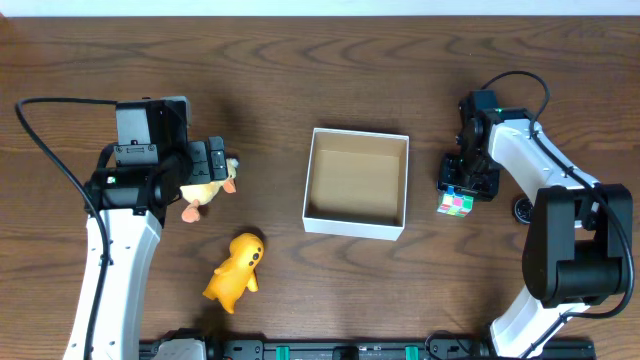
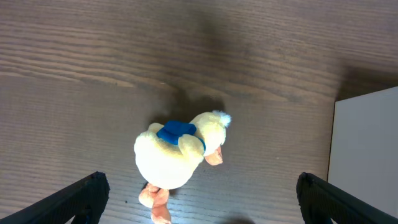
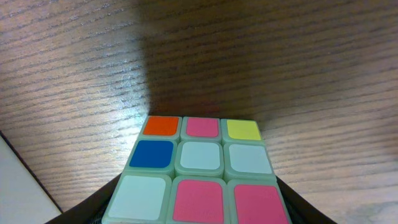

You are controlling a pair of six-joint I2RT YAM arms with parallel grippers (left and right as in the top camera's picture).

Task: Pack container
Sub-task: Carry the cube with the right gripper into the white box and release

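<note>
Closest to the right wrist lens: a multicoloured plastic puzzle cube [image 3: 199,168], its top face showing orange, pink, yellow, blue and pale green tiles. The right gripper [image 1: 462,188] straddles it, one dark finger at each lower corner. The fingers clamp it.

Overhead layout:
- The container [image 1: 355,227], a square shallow box with white walls and a brown cardboard floor, sits mid-counter. Its floor is bare.
- The cube is at 3 o'clock from the container, just beside it.
- A pale yellow plush duck [image 2: 174,158] with a blue neck ribbon and orange feet lies at 9 o'clock, well apart.
- A yellow-orange soft toy figure [image 1: 235,270] lies at about 8 o'clock.

The left gripper [image 2: 205,196] is spread wide over the duck, with a finger on either side, and holds nothing.

Progress, as judged: nothing is packed yet. All three toys are outside on the wooden counter [image 1: 330,80]. The right arm has the cube in its grip, the left is still empty, and every transfer into the container remains to be done.
</note>
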